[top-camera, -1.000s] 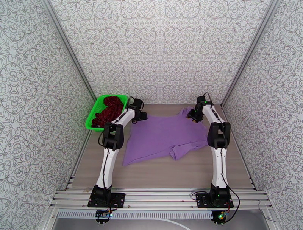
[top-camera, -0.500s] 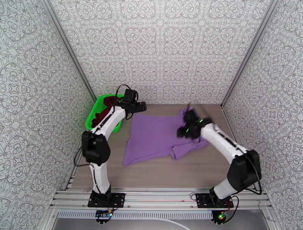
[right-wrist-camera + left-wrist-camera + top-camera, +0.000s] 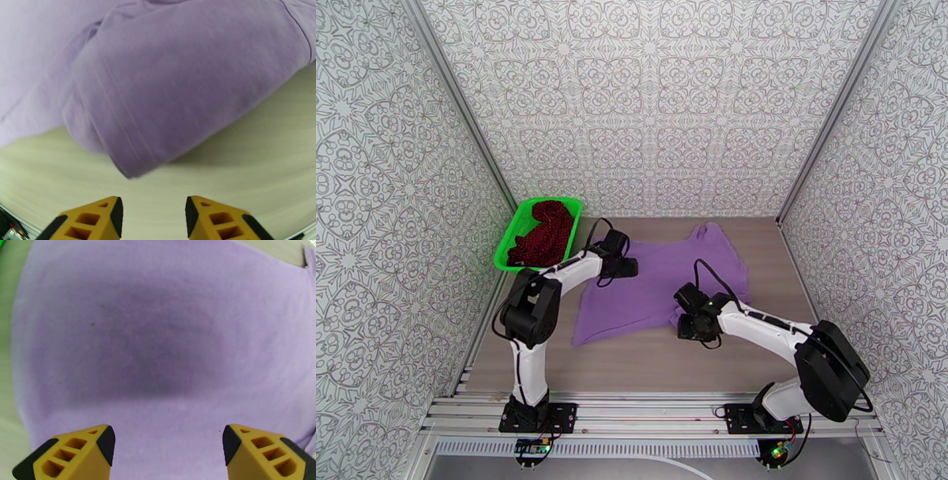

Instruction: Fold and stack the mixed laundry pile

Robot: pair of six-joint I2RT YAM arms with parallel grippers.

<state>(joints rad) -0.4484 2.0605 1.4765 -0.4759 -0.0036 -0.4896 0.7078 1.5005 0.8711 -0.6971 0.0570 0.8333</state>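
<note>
Lavender T-shirt (image 3: 663, 272) is lying on the table (image 3: 758, 359), its folded sleeve just ahead of the right gripper (image 3: 154, 213), jaws parted and empty. Left gripper (image 3: 169, 437) is hovering over its middle, jaws wide and empty; beyond, the red garment (image 3: 541, 233) is sitting in the green basket (image 3: 504, 254).

top cam high behind table (image 3: 648, 363), looking down fwd, wrist cams close over purple t-shirt (image 3: 158, 338), shared w/ top view

Lavender T-shirt (image 3: 663, 276) lies spread flat, one sleeve folded; dark red speckled garment (image 3: 541, 233) seems bunched in basket (image 3: 510, 233).
</note>
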